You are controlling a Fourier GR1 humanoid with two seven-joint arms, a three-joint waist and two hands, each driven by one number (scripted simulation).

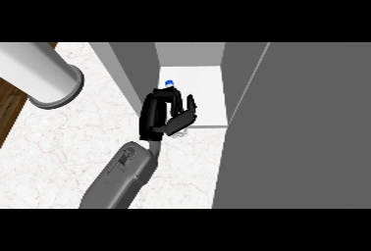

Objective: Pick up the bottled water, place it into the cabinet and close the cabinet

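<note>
Only the blue cap of the bottled water (168, 83) shows clearly, just above my left hand (153, 116); a pale bit of the bottle peeks out below the thumb. The black fingers curl round the bottle and hide most of its body. The hand is at the front lip of the open cabinet, whose white floor (199, 90) lies just beyond and to the right of it. The cabinet door (304, 127) stands open as a large grey panel on the right. My right hand does not show.
The cabinet's grey left wall (134, 68) rises close to the left of the hand. A wide pale cylinder (43, 73) stands at the top left. White marble counter (65, 147) spreads to the left of my forearm, with a wooden floor strip at the far left.
</note>
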